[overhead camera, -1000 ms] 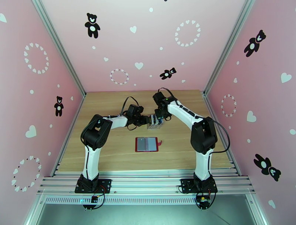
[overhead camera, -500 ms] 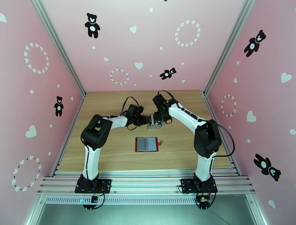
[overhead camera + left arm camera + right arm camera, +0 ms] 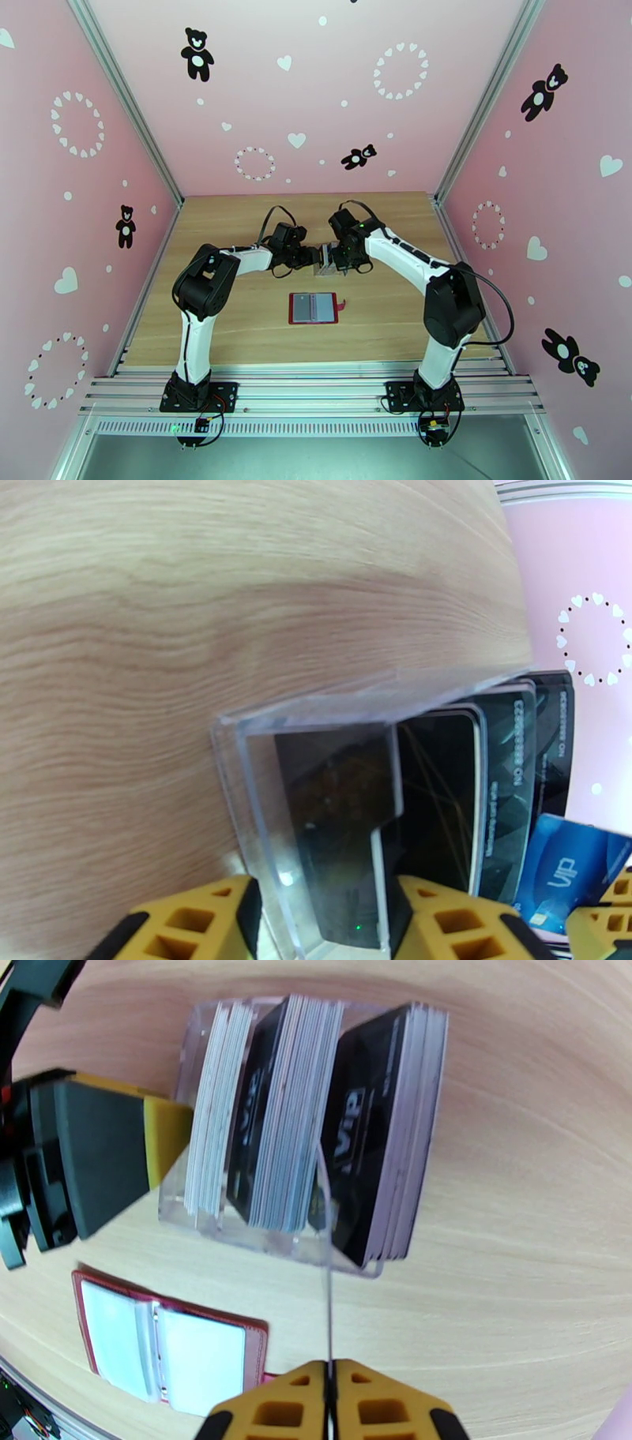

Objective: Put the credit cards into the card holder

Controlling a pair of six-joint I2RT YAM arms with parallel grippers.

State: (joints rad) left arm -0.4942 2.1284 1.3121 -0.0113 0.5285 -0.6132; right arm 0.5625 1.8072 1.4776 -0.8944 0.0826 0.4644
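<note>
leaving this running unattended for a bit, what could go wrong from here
1. The right pincer pinches one thin card by its edge, so the card could slip or twist free.
2. The stacks in the clear rack are leaning loosely, so neighbours may drag out with it.
3. The left pincer grips the rack at one end only, so the rack might tip.
</note>
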